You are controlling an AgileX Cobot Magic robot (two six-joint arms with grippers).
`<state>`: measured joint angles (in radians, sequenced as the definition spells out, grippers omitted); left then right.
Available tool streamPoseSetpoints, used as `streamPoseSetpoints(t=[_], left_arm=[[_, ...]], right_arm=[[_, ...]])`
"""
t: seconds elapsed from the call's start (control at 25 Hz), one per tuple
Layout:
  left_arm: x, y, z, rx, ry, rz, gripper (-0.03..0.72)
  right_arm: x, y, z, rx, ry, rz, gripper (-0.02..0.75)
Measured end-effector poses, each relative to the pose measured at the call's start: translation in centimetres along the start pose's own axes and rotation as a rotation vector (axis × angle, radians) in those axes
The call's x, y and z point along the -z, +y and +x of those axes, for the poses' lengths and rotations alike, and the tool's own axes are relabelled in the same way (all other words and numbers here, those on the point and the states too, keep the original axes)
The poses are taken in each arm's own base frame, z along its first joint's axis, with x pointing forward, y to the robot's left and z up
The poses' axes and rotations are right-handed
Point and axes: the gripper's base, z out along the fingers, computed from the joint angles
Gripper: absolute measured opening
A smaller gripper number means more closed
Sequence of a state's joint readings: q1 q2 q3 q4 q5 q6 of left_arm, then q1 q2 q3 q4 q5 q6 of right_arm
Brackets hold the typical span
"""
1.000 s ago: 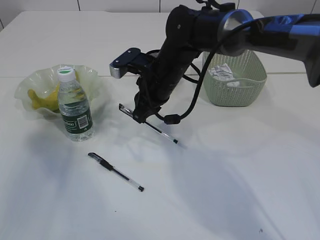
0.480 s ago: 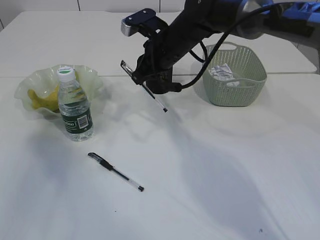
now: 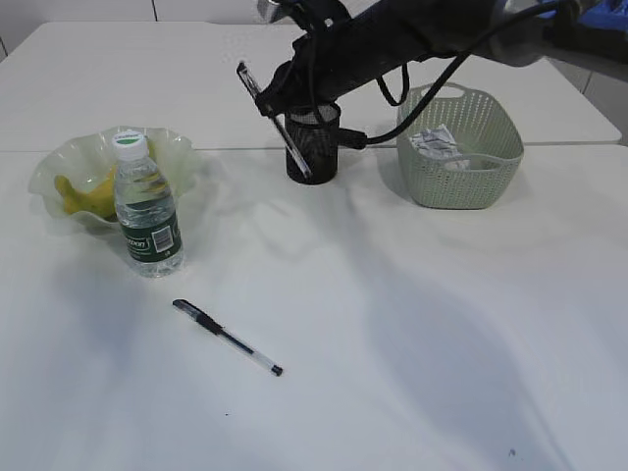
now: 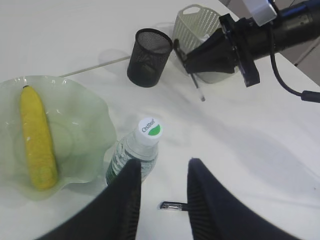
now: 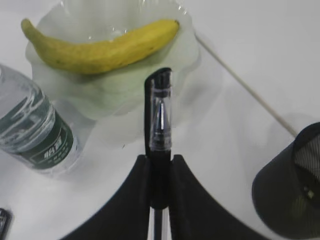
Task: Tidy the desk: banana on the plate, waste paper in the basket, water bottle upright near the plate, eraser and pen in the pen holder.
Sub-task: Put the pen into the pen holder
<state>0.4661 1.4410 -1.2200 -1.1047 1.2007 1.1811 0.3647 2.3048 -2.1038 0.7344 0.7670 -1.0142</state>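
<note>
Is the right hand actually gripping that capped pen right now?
Touching. The right wrist view shows the right hand with both black fingers pressed against the barrel of the black-capped clear pen, no gap either side.

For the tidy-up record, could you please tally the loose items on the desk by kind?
Pens: 2, one held, one lying
Bottle: 1
Banana: 1
Plate: 1
Pen holder: 1
Basket: 1
Waste paper: at least 1
Total: at least 8

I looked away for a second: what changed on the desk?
The right hand, gripping one pen, carried it up and back from mid-table to beside the pen holder. Bottle, second pen, banana and basket stayed put.
</note>
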Motion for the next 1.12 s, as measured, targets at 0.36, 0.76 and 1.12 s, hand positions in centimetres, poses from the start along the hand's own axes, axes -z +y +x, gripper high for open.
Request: streamPoseSetpoints(t=[0.36,0.76,1.12], left_arm=[[0.0,0.0,0.0,0.0,0.0,0.0,0.216],[0.0,0.0,0.0,0.0,0.0,0.0,0.216],[0.0,0.0,0.0,0.0,0.0,0.0,0.216]], right_arm=[[1.9,-3.3,-0.5,-0.054,-0.214,0.054,0.047],[3.0,-4.9,-2.2,0.01,-0.434,0.196,0.047],[3.3,-5.9,-2.5,0.035,-0.528,0.31,0.047]])
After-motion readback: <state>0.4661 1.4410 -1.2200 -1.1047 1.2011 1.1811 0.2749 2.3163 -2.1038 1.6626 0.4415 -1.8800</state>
